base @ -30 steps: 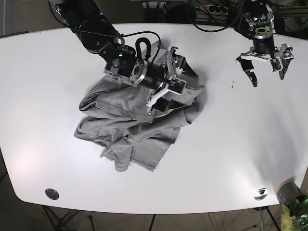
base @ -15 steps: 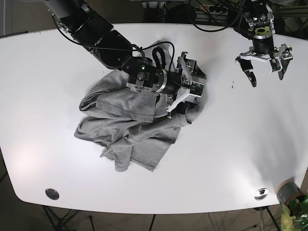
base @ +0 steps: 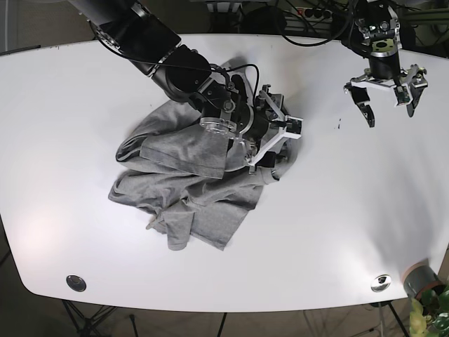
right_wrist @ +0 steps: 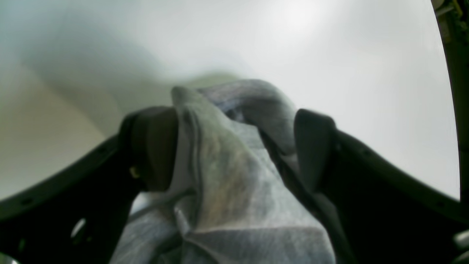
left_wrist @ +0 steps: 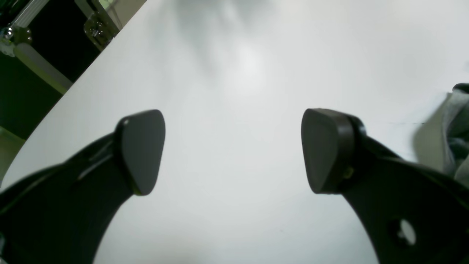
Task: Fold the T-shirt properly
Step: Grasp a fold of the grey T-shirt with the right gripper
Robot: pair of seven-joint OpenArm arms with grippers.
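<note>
A grey T-shirt lies crumpled on the white table, left of the middle. My right gripper is down at the shirt's right edge. In the right wrist view the gripper is open, its jaws straddling a raised fold of the shirt; the left finger touches the cloth. My left gripper hangs open and empty over the bare table at the far right. In the left wrist view the gripper holds nothing, and a bit of the shirt shows at the right edge.
Two metal discs sit near the table's front edge. A potted plant stands off the front right corner. A small dark mark lies between the two grippers. Cables run behind the far edge.
My right arm has moved rightward across the shirt and down onto its right edge, where the jaws now straddle a fold. The left arm has not moved.
</note>
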